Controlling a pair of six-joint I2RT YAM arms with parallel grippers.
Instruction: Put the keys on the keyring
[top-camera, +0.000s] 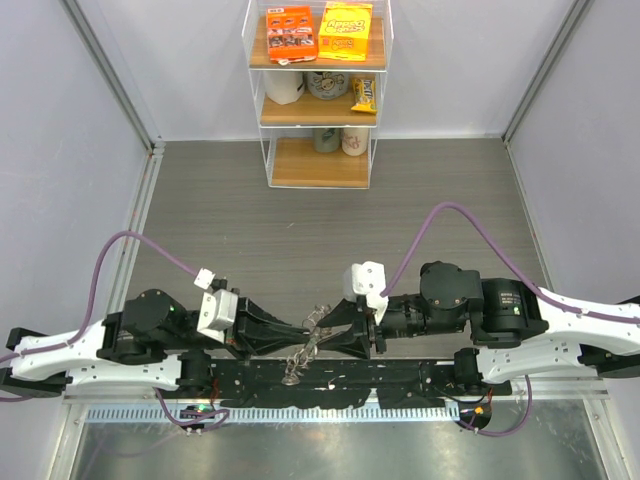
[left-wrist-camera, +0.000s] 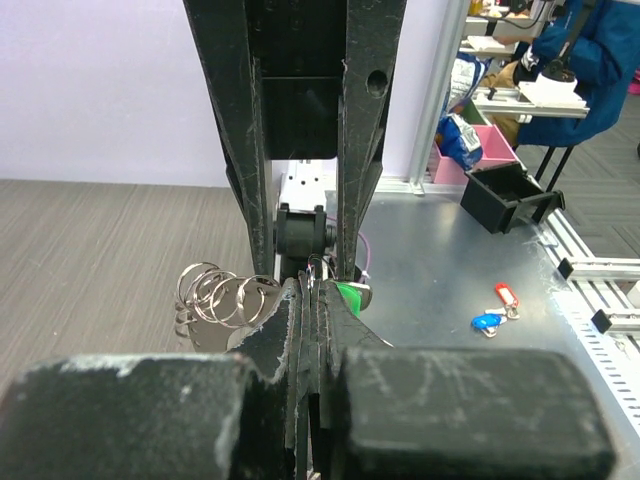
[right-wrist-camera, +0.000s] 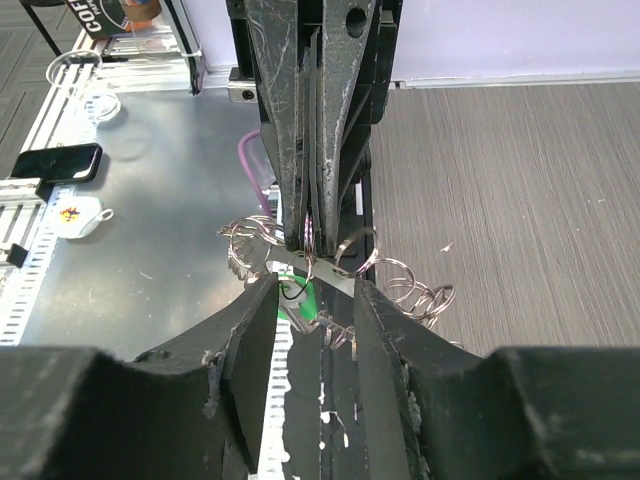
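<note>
Pale lilac walls (top-camera: 60, 150) enclose a grey wood-grain tabletop (top-camera: 300, 230), with a clear, wooden-shelved rack (top-camera: 318, 168) at the far wall.

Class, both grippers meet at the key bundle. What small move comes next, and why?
Probably close the right gripper on the key bundle that the left gripper pinches; the right gripper's fingers are still open and hold nothing.

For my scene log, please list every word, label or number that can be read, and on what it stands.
"COFF": white letters on a dark container at the top left of the right wrist view, cut off by the frame.
Too blurred to read: print on the orange packet, the yellow packet and the snack bar on the shelf.
</note>
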